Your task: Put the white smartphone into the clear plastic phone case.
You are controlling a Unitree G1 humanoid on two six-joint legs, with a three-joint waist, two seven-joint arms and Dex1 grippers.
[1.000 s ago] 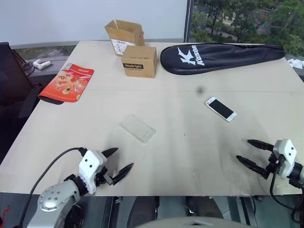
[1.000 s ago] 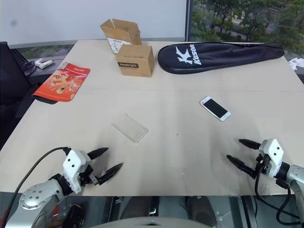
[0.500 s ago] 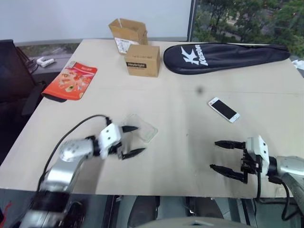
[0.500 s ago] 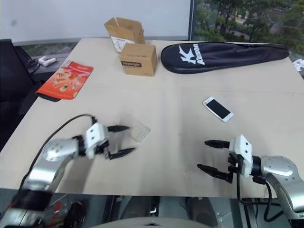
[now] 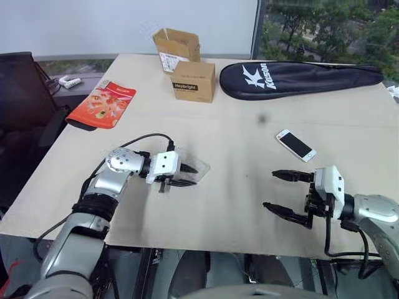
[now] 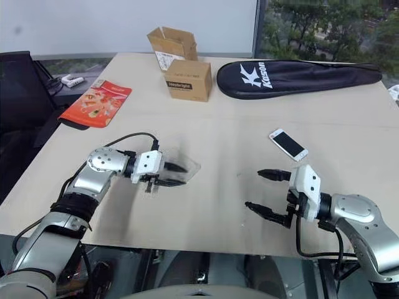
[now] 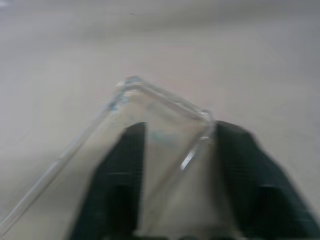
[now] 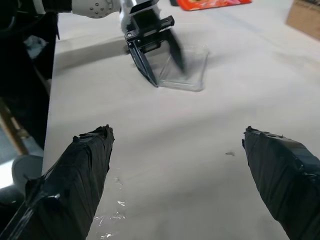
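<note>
Clear plastic phone case [image 5: 190,171] lies on the desk [image 5: 249,143] near its front left part, nothing inside it. Left gripper [image 5: 186,176] is at the case, one black finger over it and one under or beside its near edge; in the left wrist view both fingers [image 7: 122,175] straddle a corner of the case [image 7: 165,130], jaws narrowed round it, but whether they actually pinch it can't be told. The case is nearly see-through, so its far rim is hard to make out in the head views.

White smartphone [image 5: 296,144] lies flat on the desk to the right, screen up, well apart from the case, not in it.

Right gripper [image 5: 288,195] hovers over the desk front right, jaws wide apart, holding nothing, near the phone but not touching.

At the back: open cardboard box [image 5: 176,45], contents not visible; closed cardboard box [image 5: 194,81] just in front of it; black racket bag [image 5: 299,71] zipped, contents hidden; orange packet [image 5: 103,104] at the left edge.
</note>
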